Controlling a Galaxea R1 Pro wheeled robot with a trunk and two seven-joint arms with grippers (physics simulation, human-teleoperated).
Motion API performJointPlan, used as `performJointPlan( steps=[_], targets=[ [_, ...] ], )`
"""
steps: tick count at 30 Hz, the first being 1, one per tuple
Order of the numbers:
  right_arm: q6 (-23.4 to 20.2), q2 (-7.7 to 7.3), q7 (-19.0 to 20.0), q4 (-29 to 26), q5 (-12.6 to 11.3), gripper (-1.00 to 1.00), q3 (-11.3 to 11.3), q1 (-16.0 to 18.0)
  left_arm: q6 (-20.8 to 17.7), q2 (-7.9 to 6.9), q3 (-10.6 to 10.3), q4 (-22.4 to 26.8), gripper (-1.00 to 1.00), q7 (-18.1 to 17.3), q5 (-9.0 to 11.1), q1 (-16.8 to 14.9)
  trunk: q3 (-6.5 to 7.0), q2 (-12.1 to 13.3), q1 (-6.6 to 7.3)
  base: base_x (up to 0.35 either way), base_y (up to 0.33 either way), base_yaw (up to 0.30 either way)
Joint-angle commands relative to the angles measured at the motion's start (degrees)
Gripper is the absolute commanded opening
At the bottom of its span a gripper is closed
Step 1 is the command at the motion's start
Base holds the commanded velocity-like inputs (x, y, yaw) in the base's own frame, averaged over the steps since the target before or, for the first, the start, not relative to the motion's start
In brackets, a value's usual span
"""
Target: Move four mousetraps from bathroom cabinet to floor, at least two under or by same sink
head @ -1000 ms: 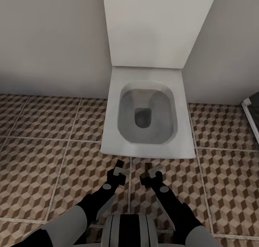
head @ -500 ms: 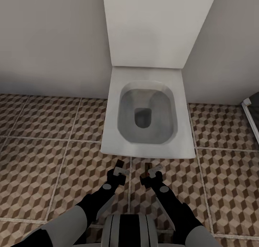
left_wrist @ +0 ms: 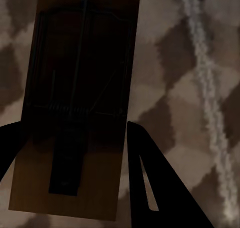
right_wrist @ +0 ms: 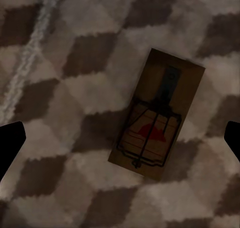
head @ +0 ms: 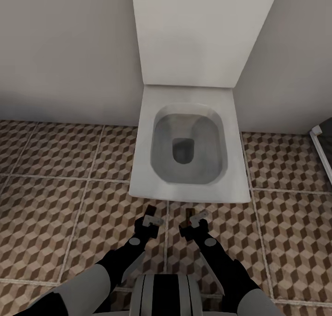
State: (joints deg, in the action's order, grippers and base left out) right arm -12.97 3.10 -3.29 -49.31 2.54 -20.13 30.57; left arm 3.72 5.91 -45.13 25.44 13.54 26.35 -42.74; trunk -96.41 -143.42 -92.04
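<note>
Left gripper [head: 150,213]: held one mousetrap [left_wrist: 75,113] between its fingers, low over the bathroom floor [head: 60,178]
Right gripper [head: 196,217]: spread wide, empty
Second mousetrap [right_wrist: 157,113]: lay flat on the tiles before the toilet [head: 190,150]

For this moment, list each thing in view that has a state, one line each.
Left claw: fingers either side of a mousetrap; whether it grips is unclear.
Left mousetrap: between the left claw's fingers, over the tiles.
Right claw: open, fingers wide apart.
Right mousetrap: flat on the bathroom floor, released.
Toilet: lid up, bowl open.
</note>
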Motion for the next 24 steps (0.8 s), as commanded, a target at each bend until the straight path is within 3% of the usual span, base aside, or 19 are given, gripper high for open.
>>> performJointPlan(
  steps=[1,24],
  targets=[
    [-0.4,-0.02,-0.3,-0.1,0.3,1.00,-0.2,0.0,0.3,-0.02,-0.5,-0.1,-1.00,0.4,0.3,-0.1,-0.03,0.0,0.01,0.000,0.000,0.000],
    [-0.4,-0.01,-0.3,-0.1,0.2,1.00,-0.3,0.0,0.6,0.16,-0.4,-3.9,-1.00,0.4,0.3,-0.1,-0.03,0.0,0.01,0.000,0.000,0.000]
  ],
)
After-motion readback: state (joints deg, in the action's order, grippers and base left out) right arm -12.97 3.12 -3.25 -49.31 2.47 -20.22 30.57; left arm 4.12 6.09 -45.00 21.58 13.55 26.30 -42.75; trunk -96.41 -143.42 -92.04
